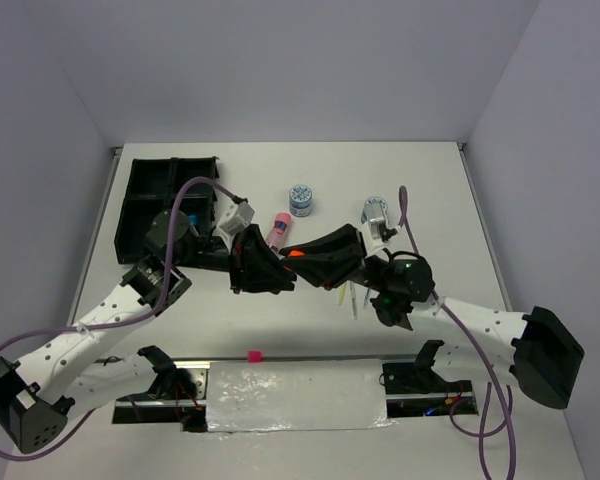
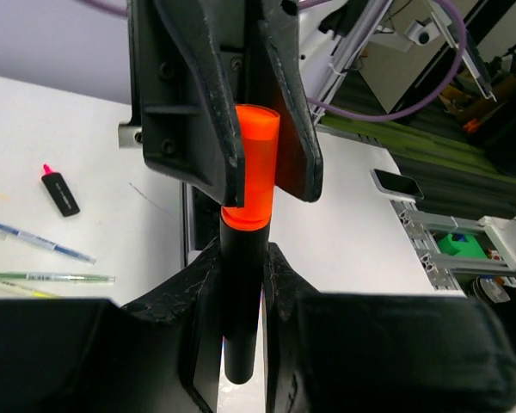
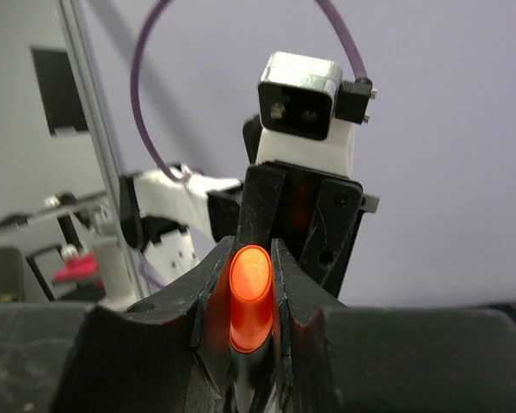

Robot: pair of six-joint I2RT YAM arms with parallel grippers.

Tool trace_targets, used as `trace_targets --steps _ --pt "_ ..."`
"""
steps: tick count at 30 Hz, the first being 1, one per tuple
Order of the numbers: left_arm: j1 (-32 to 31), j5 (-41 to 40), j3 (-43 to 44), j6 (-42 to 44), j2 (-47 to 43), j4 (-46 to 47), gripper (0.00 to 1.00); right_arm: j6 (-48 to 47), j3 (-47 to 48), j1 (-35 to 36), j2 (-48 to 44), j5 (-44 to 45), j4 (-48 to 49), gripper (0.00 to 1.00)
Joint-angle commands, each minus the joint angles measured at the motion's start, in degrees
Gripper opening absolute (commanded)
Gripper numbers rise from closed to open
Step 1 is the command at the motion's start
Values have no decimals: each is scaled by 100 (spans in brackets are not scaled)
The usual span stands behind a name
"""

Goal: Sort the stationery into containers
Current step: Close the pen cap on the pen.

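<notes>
Black plastic organiser tray (image 1: 138, 175) sits at the far left of the table (image 1: 430, 190). Just right of the tray, my left gripper (image 2: 242, 280) pinches the dark barrel of an orange-capped marker (image 2: 245, 249). My right gripper (image 3: 248, 284) meets it tip to tip, pressed tight on the orange cap, so the marker is held between both. Further right of the tray stands a blue-white tub (image 1: 301, 199), with a pink tube (image 1: 277, 231) nearer the tray. Thin pens (image 1: 352, 298) lie far from the tray, under my right gripper.
</notes>
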Motion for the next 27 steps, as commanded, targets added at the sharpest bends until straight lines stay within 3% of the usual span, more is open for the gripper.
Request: trace_targets --steps 1,7,14,19,23,26,27 --pt "139 -1474 717 -254 -282 3162 0 207 -775 825 1000 -1451 -1687 0" --pt "349 -1528 1164 20 -343 2652 0 523 -1004 1019 1607 -1328 -1150 0" --pt "1009 -1018 1613 -595 -80 3029 0 -12 -838 1396 2133 -1170 -2019 0" --pt "1342 -1043 1728 -912 -70 3389 0 206 -855 1625 2714 -1170 -1503 0" --pt "1475 -983 2096 -877 52 3085 0 452 -828 1810 3312 -1214 -845 0" --pt "1467 -991 1844 -404 -104 2382 0 445 -802 1635 2770 -1091 -947 0" --pt "1458 -956 1338 -202 -210 2292 0 366 -732 1556 2446 -1056 -1183 0"
